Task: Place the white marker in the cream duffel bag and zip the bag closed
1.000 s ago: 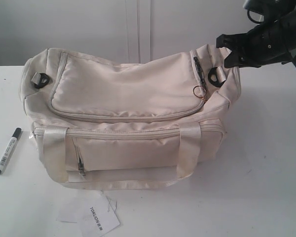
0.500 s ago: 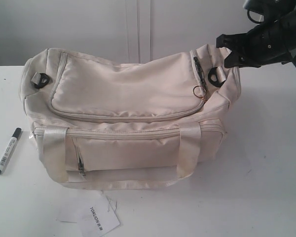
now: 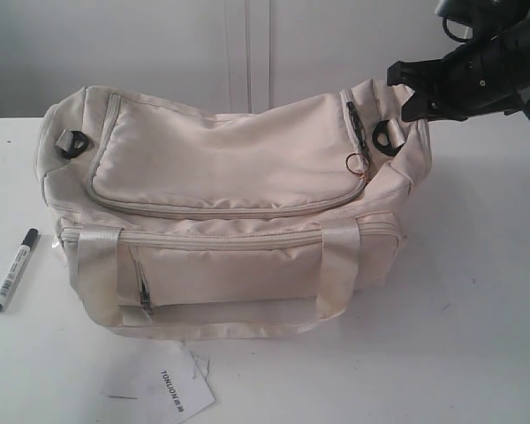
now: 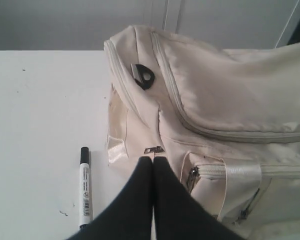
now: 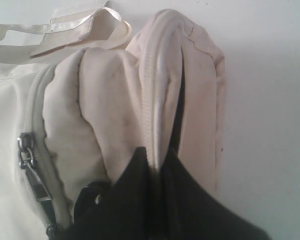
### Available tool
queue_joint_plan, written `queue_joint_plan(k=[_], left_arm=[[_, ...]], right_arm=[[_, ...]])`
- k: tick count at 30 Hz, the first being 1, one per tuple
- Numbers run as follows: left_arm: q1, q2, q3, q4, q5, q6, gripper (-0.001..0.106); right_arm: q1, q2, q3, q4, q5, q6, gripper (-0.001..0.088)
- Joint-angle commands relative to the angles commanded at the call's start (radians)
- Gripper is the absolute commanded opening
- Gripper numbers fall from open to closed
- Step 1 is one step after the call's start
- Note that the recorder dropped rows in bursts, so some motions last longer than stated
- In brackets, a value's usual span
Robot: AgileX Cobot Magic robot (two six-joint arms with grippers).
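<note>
The cream duffel bag [image 3: 221,212] stands in the middle of the white table, and its top flap lies flat. The white marker [image 3: 13,269] with the black cap lies on the table left of the bag, apart from it. My right gripper [image 3: 405,92] is at the bag's far right end, shut on a raised fold of the bag's fabric [image 5: 160,90] beside a zip seam. My left gripper [image 4: 153,159] is shut and holds nothing. It hovers away from the bag's left end [image 4: 140,125], with the marker [image 4: 84,187] on the table beside it.
A ring zip pull [image 3: 359,163] hangs at the flap's right end. Black strap rings [image 3: 71,141] [image 3: 387,137] sit at both ends. A white paper tag [image 3: 172,389] lies in front of the bag. The front pocket zip [image 3: 146,296] is near the left handle.
</note>
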Motion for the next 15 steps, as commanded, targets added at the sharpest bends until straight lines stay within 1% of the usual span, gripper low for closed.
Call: queue_joint_plan(k=[4,6,8,9,10,11,12,13,14,15], left_arm=[[0.0,0.063,-0.053,-0.029,0.093,0.063,0.0],[0.0,0.109,-0.087,-0.111,0.137,0.161,0.0],[0.0,0.178,-0.126,-0.318,0.164,0.337,0.0],[0.0,0.191,-0.136,-0.361,0.17,0.376,0.0],[0.0,0.224,-0.158,-0.455,0.188,0.458,0.0],[0.0,0.24,-0.168,-0.486,0.199,0.486,0.0],[0.0,0.272,-0.192,-0.562,0.226,0.558,0.0],[0.0,0.284,-0.201,-0.588,0.236,0.594,0.0],[0.0,0.318,-0.224,-0.641,0.263,0.661,0.0],[0.0,0.332,-0.233,-0.661,0.273,0.675,0.0]], right_arm=[[0.0,0.0,0.0,0.0,0.0,0.0,0.0],[0.0,0.0,0.0,0.0,0.0,0.0,0.0],[0.0,0.0,0.0,0.0,0.0,0.0,0.0],[0.0,0.0,0.0,0.0,0.0,0.0,0.0],[0.0,0.0,0.0,0.0,0.002,0.0,0.0],[0.0,0.0,0.0,0.0,0.002,0.0,0.0],[0.0,0.0,0.0,0.0,0.002,0.0,0.0],[0.0,0.0,0.0,0.0,0.002,0.0,0.0],[0.0,0.0,0.0,0.0,0.002,0.0,0.0],[0.0,0.0,0.0,0.0,0.002,0.0,0.0]])
